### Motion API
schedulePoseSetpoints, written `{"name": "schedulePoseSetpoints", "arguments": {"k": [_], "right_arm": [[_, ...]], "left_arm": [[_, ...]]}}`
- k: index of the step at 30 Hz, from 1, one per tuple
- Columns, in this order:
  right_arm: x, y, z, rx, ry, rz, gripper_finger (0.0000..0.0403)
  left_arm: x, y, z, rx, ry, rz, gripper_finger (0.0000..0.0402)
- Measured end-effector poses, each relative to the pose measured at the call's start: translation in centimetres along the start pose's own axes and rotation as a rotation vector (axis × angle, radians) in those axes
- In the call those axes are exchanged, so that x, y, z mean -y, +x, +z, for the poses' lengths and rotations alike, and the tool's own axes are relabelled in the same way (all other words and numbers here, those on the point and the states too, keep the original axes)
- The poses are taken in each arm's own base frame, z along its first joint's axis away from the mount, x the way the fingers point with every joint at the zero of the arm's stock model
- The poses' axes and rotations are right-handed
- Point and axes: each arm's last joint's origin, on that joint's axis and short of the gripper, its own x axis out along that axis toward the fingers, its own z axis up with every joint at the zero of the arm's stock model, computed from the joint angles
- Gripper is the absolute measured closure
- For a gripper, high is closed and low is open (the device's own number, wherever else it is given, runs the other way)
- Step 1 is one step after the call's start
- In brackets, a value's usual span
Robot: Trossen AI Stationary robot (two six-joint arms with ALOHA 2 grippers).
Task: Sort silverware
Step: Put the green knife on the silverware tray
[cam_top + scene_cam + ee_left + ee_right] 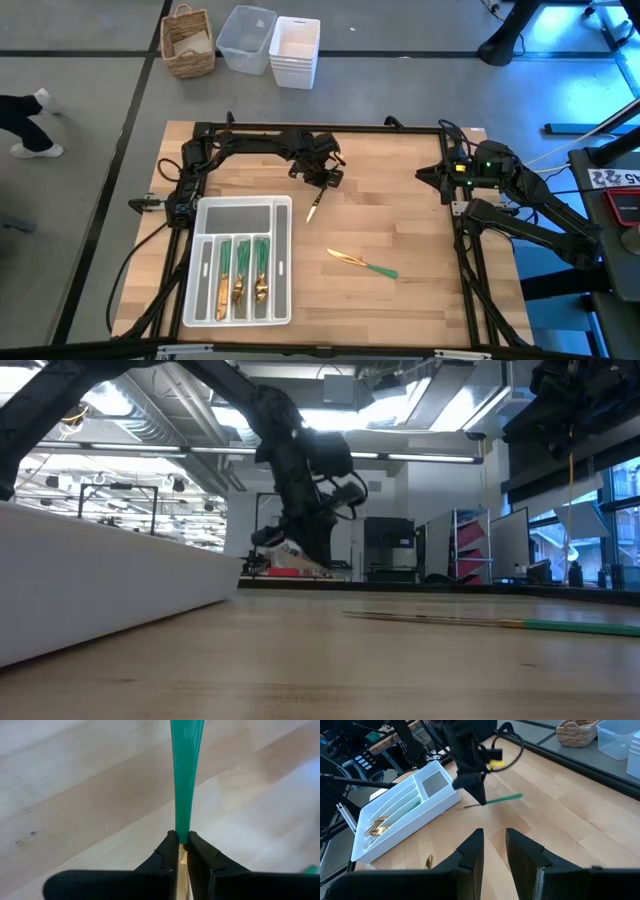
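My left gripper (pixel 322 178) stands over the table's far middle, shut on one piece of silverware (pixel 492 801). Its green handle (pixel 184 775) sticks out on one side and its gold end (pixel 313 207) on the other, pointing toward the near edge. A second piece (pixel 362 263) lies flat on the bare wood near the middle, gold head to the left and green handle to the right. The white compartmented tray (pixel 245 204) sits at the near left, with several pieces (pixel 240 272) lying in its long slots. My right gripper (pixel 494 840) is open and waits at the right side (pixel 425 176). My left gripper pinches the piece between its two fingertips (pixel 167 845), where the green handle meets the gold neck (pixel 183 836). The fingers come from above, pointing down, and lie across the piece. The piece sits about level, close over the wood; whether it touches the table I cannot tell.
Free wood lies between the tray and the right arm. A black frame (pixel 300 128) runs round the table. Beyond the far edge stand a wicker basket (pixel 188 40), a clear bin (pixel 247 38) and a white stack (pixel 296 50). A person's foot (pixel 35 148) shows at the far left.
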Motion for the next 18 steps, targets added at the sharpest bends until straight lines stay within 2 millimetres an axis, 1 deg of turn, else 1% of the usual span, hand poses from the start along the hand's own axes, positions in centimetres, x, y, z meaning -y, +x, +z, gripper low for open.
{"name": "schedulePoseSetpoints", "arguments": {"k": [8, 15, 18], "right_arm": [[0.0, 0.0, 0.0, -0.001, 0.000, 0.001, 0.0320], [0.0, 0.0, 0.0, -0.001, 0.000, 0.000, 0.0320], [0.0, 0.0, 0.0, 0.000, 0.000, 0.000, 0.0320]], "left_arm": [[0.6, -4.3, -0.6, 0.066, 0.029, -0.023, 0.0390], [0.0, -9.0, -2.6, 0.069, 0.004, 0.061, 0.0385], [-0.3, -11.2, -3.9, 0.062, -0.015, 0.091, 0.0384]]}}
